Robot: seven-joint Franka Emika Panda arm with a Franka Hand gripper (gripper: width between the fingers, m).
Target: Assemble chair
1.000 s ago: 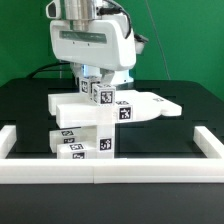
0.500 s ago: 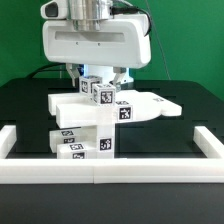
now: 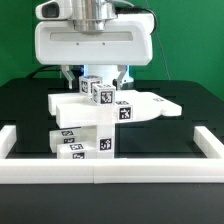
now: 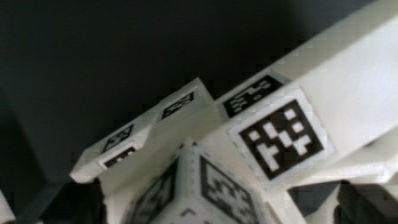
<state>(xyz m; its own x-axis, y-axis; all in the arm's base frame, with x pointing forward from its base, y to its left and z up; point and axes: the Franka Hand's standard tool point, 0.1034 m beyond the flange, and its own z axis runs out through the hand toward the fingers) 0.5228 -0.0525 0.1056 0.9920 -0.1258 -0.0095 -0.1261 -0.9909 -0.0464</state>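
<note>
The chair (image 3: pixel 88 131) is a white stack of tagged blocks with a flat panel (image 3: pixel 148 104) across it, in the middle of the black table. A small tagged post (image 3: pixel 98 91) stands on top of it. My gripper (image 3: pixel 97 76) hangs straight over this post, open, with one finger on each side and not touching it. In the wrist view the tagged post (image 4: pixel 258 130) is at the bottom. My gripper (image 4: pixel 205 208) straddles it, with dark fingertips (image 4: pixel 365 203) out at the edges and light showing beside the post.
A long white border rail (image 3: pixel 110 172) runs along the front, with side rails at the exterior view's left (image 3: pixel 8 140) and right (image 3: pixel 210 140). A green wall stands behind the table.
The gripper's hand has grown larger in the exterior view and sits at the same height. Its fingers now stand wider apart beside the post. The chair parts have not moved.
</note>
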